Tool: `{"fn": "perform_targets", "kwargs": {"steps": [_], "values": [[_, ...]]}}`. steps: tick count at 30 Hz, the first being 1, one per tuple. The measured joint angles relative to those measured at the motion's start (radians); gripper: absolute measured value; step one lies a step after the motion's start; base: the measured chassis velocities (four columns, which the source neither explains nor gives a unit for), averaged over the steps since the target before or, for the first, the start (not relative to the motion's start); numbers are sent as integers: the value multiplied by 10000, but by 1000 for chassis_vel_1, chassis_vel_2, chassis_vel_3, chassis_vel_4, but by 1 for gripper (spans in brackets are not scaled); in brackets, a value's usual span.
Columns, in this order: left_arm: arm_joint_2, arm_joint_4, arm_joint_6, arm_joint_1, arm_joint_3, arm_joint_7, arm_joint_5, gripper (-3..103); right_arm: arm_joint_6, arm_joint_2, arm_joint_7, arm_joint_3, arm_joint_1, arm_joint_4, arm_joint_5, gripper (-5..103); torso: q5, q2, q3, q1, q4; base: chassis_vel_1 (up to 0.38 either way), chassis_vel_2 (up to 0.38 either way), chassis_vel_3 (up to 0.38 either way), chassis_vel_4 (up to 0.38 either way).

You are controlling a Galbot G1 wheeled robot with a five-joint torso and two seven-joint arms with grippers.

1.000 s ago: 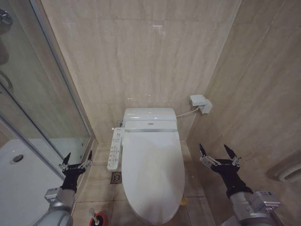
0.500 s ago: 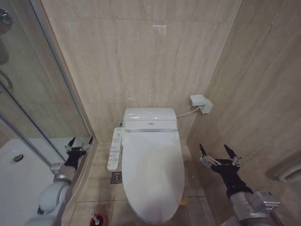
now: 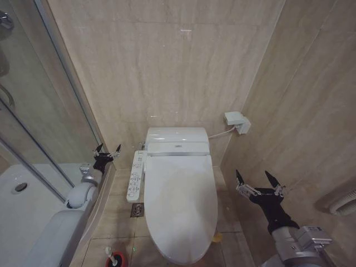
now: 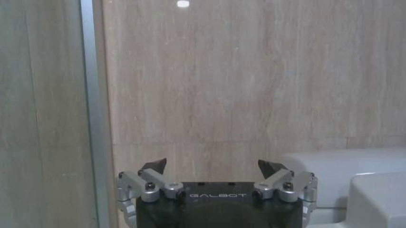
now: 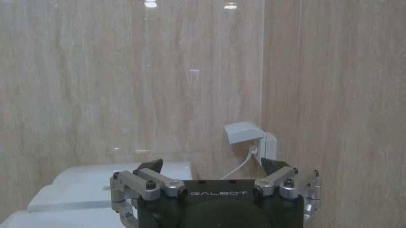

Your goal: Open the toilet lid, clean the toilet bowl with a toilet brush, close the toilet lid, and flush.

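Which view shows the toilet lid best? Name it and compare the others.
The head view: the whole closed toilet lid lies flat in full outline between the open left claw and open right claw. Both wrist views catch just white parts of the toilet's rear, at the frame edge.

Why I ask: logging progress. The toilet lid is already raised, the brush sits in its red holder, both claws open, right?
Not quite: in the head view the toilet lid is closed. The brush sits in its red holder; left claw and right claw are open.
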Motion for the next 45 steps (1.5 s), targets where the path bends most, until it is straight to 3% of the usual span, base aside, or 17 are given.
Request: {"fn": "perform_targets", "kwargs": {"steps": [17, 33, 34, 39, 40, 45], "values": [[293, 709, -226, -573, 333, 536, -62, 94, 0, 0, 0, 0, 0, -1, 0, 100, 2, 0, 0, 0, -3, 0, 0, 0, 0], [514, 3038, -773, -2186, 1129, 1057, -112, 94, 0, 0, 0, 0, 0, 0, 0, 100, 0, 0, 0, 0, -1, 0, 0, 0, 0], [514, 3271, -852, -2350, 1243, 1131, -112, 89, 0, 0, 0, -1, 0, 0, 0, 100, 0, 0, 0, 0, -1, 0, 0, 0, 0], [423, 4471, -1292, -3108, 1767, 1477, -96, 89, 0, 0, 1, 0, 0, 0, 0, 100, 1, 0, 0, 1, -2, 0, 0, 0, 0], [380, 4705, -1362, -3236, 1886, 1537, -97, 74, 0, 0, 0, 0, 0, 0, 0, 100, 0, 0, 0, 1, -2, 0, 0, 0, 0], [174, 5310, -1604, -3530, 2204, 1747, -54, 74, 0, 0, 0, 0, 0, -1, 0, 100, 0, 0, 0, 1, 0, 0, 0, 0, 0]]}}
